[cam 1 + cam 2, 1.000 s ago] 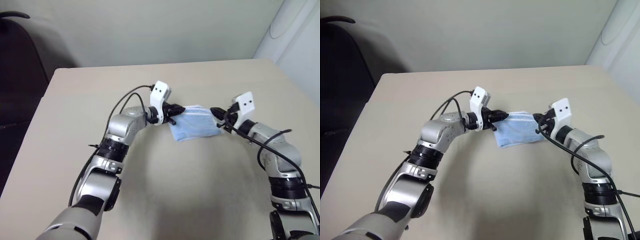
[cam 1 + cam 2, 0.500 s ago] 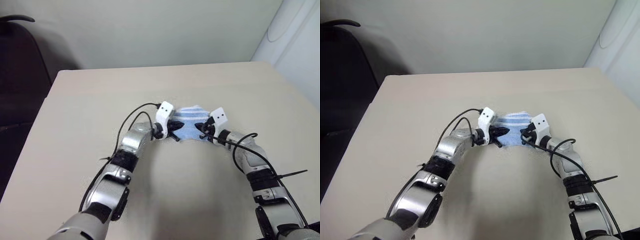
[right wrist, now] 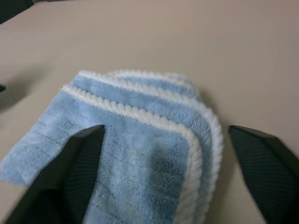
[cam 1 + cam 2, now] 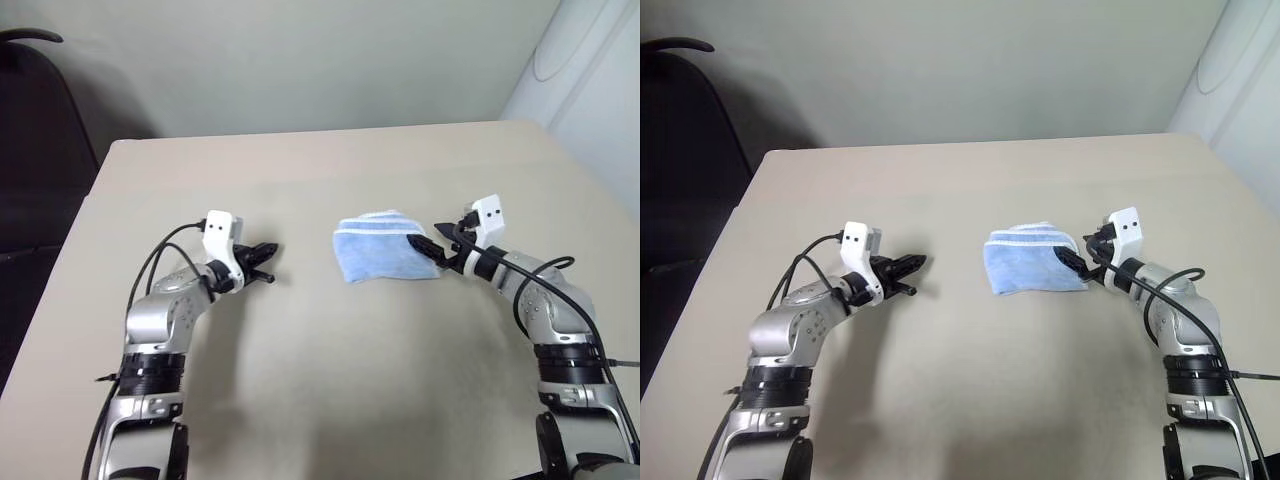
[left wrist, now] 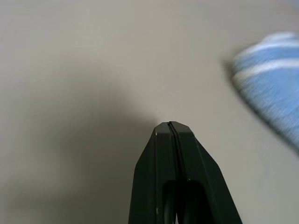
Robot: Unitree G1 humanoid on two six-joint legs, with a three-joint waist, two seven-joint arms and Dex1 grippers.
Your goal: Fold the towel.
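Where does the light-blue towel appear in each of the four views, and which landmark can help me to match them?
Left eye view: the towel lies folded on the table, right of centre, beside the right gripper.
Right eye view: the same place, just right of centre.
Left wrist view: at the right edge, apart from the shut left gripper.
Right wrist view: central, between the open jaws.
Shared landmark: the towel's white stitched edging.
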